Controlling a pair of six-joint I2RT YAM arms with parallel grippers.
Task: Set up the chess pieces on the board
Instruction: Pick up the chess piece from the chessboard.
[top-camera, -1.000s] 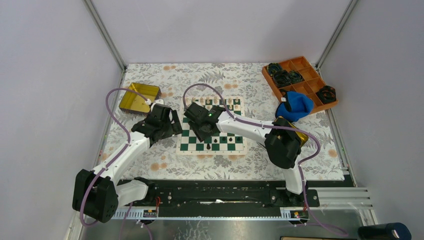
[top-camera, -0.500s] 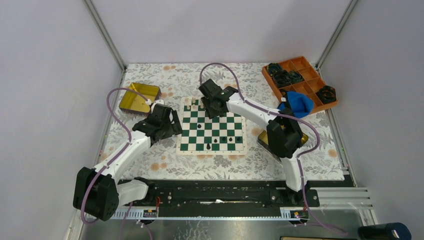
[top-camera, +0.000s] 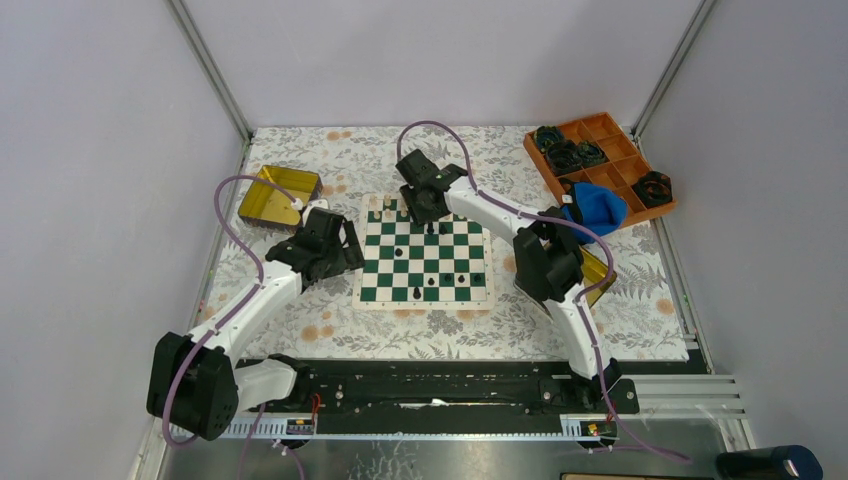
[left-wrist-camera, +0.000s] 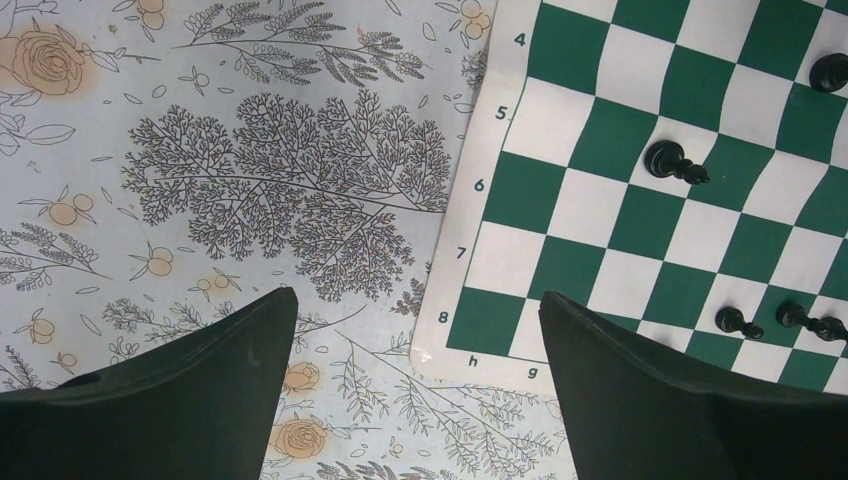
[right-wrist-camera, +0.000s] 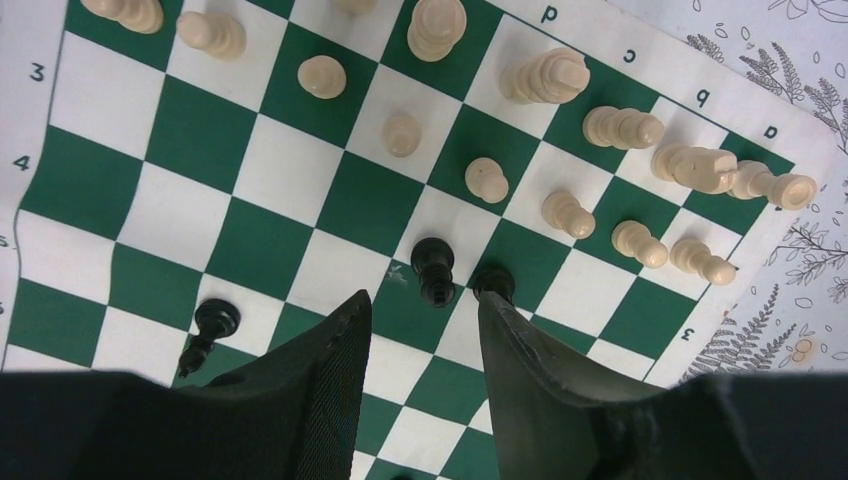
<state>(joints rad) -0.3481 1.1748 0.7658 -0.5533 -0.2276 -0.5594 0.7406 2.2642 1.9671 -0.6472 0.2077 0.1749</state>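
Seen from above, the right arm (top-camera: 500, 212) covers most of the cream pieces (right-wrist-camera: 545, 75) on the far rows of the board (top-camera: 385, 275), and a gold tin (top-camera: 597, 268) peeks from behind its elbow. The right tool (right-wrist-camera: 425, 298) hovers there, fingers apart, clamping nothing. One black piece (right-wrist-camera: 433, 268) stands just ahead of the gap, another half hidden by a finger. The left tool (left-wrist-camera: 415, 300), spread wide, hangs over the floral tabletop (left-wrist-camera: 250, 180) beside the board's corner. An open tin (top-camera: 277, 194), orange tray (top-camera: 603, 128) and blue cloth (top-camera: 592, 210) lie around. Pale walls (top-camera: 440, 60) enclose it.
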